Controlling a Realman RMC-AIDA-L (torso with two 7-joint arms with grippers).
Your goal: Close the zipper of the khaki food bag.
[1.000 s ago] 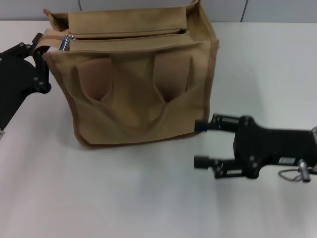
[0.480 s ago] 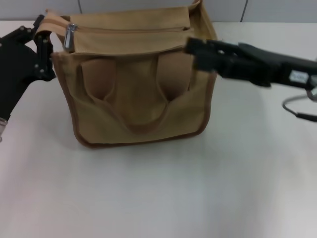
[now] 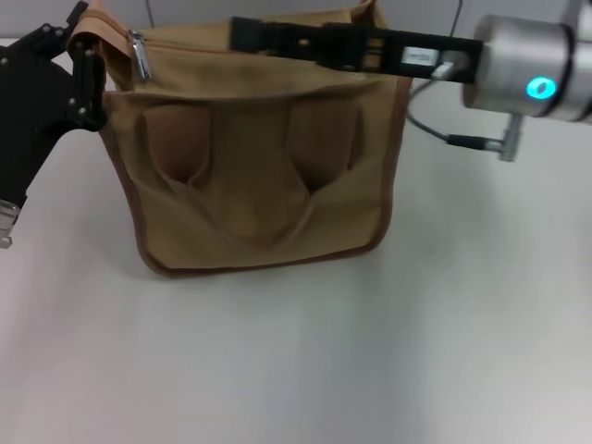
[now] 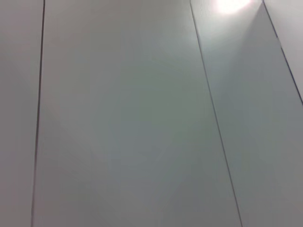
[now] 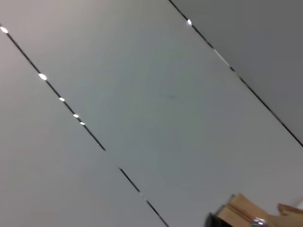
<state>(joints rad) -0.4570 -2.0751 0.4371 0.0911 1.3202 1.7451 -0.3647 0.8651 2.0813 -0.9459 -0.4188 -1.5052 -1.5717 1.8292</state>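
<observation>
Item, nearest us: bare table (image 3: pixel 296 370), white. Behind it, toward the table's far edge, the khaki food bag (image 3: pixel 259 185), upright. At its top, near the bag's left end, the zipper (image 3: pixel 139 55) pull. Left gripper (image 3: pixel 79 69) clamped on the bag's top corner at that end. Right gripper (image 3: pixel 245 35) reaching over the top panel; released or clenched, we could not tell. Risk, in our judgement: unanchored canvas could drag with the slider and jam it. Zip line hidden beneath the right arm; both wrist views showed mostly wall.
</observation>
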